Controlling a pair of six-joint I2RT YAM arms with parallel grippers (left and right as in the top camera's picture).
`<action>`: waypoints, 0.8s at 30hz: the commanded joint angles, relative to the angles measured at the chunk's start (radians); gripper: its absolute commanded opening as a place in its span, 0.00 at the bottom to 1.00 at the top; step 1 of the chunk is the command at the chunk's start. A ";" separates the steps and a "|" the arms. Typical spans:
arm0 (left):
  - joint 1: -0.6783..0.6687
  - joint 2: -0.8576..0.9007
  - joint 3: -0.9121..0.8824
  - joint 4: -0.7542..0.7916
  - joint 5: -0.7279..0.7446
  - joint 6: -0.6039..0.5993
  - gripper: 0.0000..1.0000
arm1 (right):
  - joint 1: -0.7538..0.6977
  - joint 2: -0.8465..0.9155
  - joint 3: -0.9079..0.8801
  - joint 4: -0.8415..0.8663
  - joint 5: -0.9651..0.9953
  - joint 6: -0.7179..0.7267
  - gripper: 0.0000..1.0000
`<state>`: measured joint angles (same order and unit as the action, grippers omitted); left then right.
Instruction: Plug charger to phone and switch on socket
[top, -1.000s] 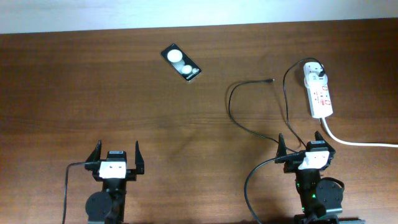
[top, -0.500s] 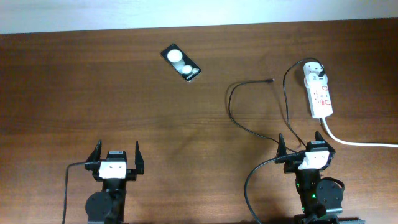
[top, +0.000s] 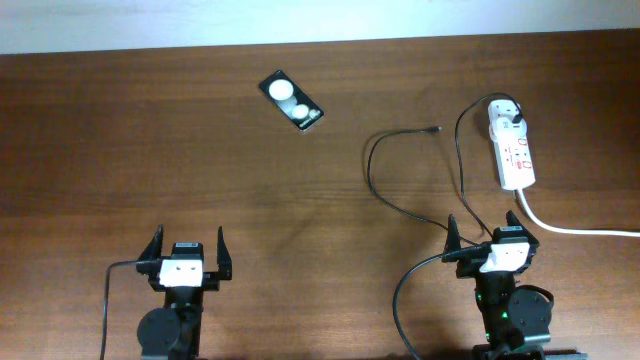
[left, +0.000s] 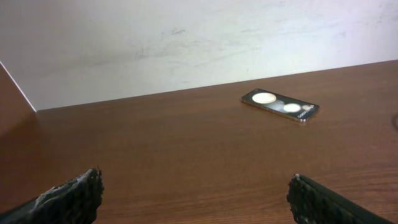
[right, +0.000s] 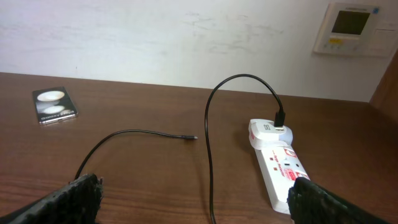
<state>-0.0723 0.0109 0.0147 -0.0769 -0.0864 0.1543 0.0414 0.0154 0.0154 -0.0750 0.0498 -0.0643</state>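
The black phone (top: 292, 100) with two white round spots lies flat at the far middle of the table, also seen as the phone (left: 280, 105) and the phone (right: 54, 104). A white socket strip (top: 512, 148) lies at the far right, seen from the right wrist as the socket (right: 279, 167). The thin black charger cable (top: 400, 170) runs from a white plug (top: 508, 117) in the strip, loops near my right arm, and ends at a free connector tip (top: 436, 129), tip (right: 193, 137). My left gripper (top: 186, 252) and right gripper (top: 489, 233) stand open and empty at the near edge.
A thick white cord (top: 575, 228) leaves the strip toward the right edge. A pale wall (right: 186, 37) stands behind the table, with a white wall panel (right: 351, 28) at right. Thicker black robot cables (top: 405, 295) hang by the arm bases.
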 joint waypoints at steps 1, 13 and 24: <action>0.004 -0.005 -0.006 0.004 -0.008 0.013 0.99 | -0.003 -0.012 -0.010 -0.003 -0.013 -0.007 0.99; 0.004 -0.005 -0.006 0.008 -0.008 0.013 0.99 | -0.003 -0.012 -0.010 -0.003 -0.013 -0.007 0.99; 0.003 -0.005 -0.005 0.141 0.022 0.013 0.99 | -0.003 -0.012 -0.010 -0.003 -0.013 -0.007 0.99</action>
<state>-0.0723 0.0109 0.0120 0.0360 -0.0826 0.1543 0.0414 0.0154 0.0154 -0.0750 0.0498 -0.0643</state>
